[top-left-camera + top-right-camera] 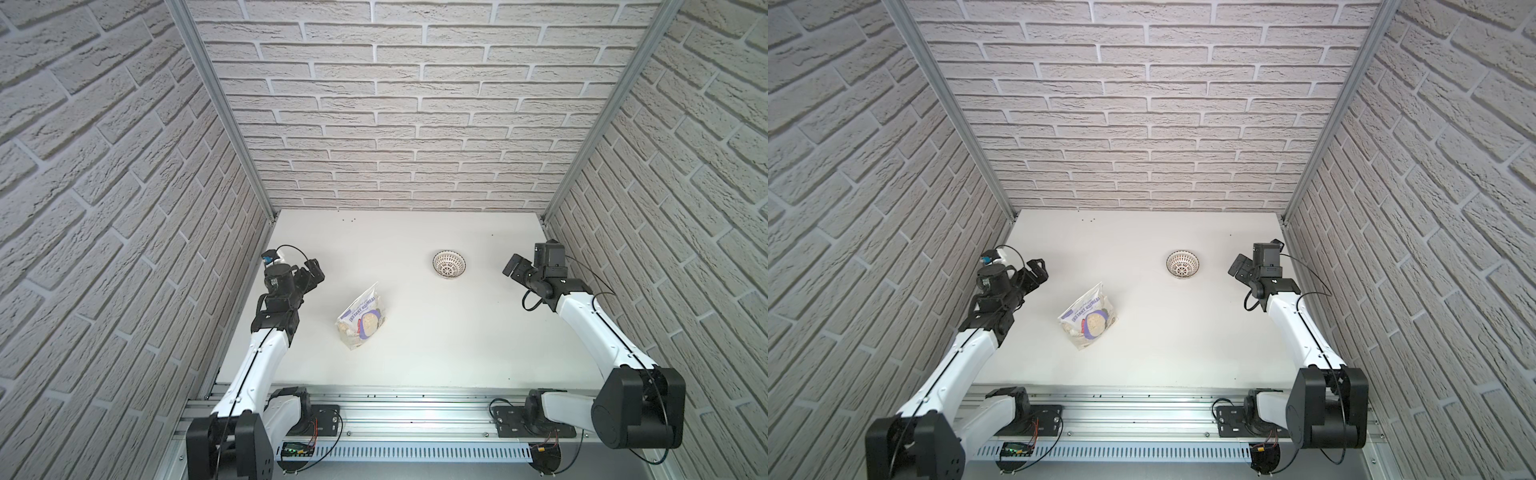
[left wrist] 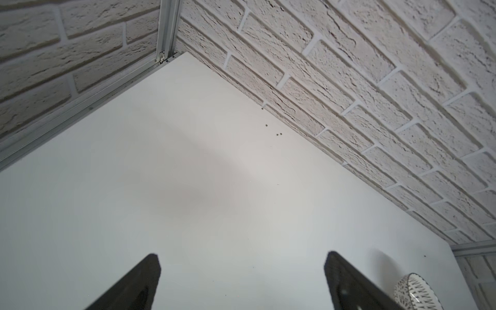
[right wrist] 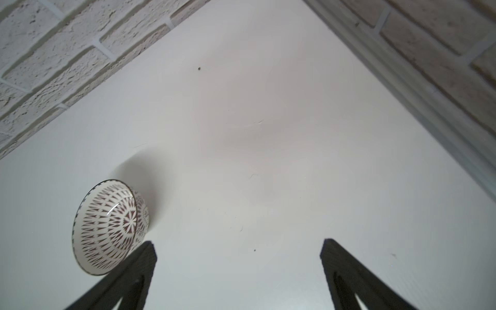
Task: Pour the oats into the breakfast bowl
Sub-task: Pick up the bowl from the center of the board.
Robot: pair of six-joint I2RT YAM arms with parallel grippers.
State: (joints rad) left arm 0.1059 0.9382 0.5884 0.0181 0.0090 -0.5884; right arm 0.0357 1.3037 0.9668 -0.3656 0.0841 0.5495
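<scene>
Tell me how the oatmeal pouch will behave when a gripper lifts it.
The Instant Oatmeal pouch looks like thin, crinkled clear plastic, so it will probably flex and sag rather than hold its shape. The oats lie loose in part of it, so they will likely shift as it tilts.

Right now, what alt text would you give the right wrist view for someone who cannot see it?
A small white breakfast bowl with a dark spoke pattern sits empty on a white table, seen just past the open right pincer, which holds nothing. Pale brick walls meet at the table's far corner.
</scene>
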